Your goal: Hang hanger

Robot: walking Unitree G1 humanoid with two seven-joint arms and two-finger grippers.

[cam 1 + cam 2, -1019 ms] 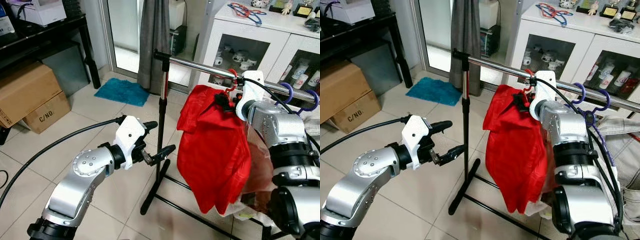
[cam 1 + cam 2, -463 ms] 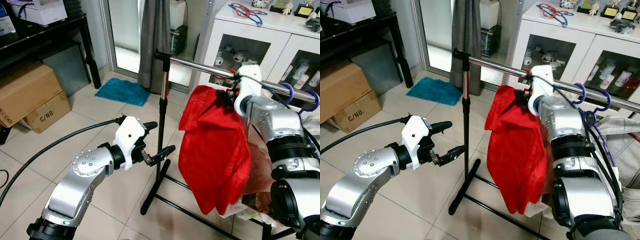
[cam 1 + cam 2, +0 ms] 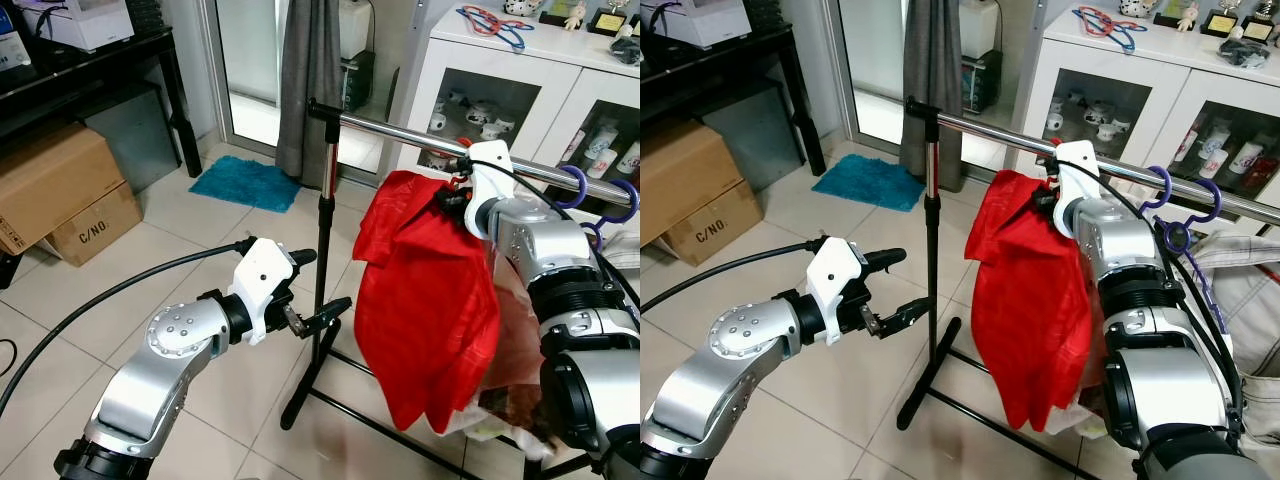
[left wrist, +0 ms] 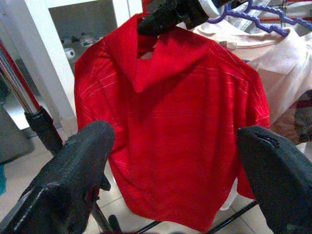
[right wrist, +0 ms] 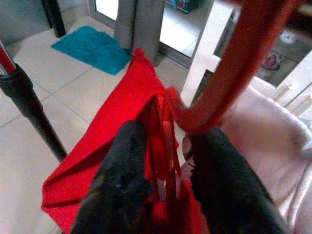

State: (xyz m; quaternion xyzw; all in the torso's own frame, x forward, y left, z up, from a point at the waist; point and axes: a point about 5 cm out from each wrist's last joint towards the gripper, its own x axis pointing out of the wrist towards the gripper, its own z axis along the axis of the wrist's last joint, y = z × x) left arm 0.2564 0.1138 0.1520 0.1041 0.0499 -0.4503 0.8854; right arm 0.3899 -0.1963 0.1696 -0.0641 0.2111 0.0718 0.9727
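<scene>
Tiled room w/ rail [image 3: 400, 131]: right gripper [image 5: 165, 185] jaws open around red hanger [image 5: 229, 83]; left gripper [image 3: 312, 288] jaws spread.

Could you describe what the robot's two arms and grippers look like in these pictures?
Both arms are silver metal with rounded joint housings and black ribbed bands. The left arm has a white wrist block, a dotted shoulder disc and a thick black cable trailing off. The left gripper has two long black fingers. The right gripper sits under a white wrist housing, with thin black cables.

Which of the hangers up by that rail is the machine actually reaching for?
The red hanger carrying the red shirt: the right tool is open around its neck. The purple hangers farther along the rail hang untouched.
</scene>
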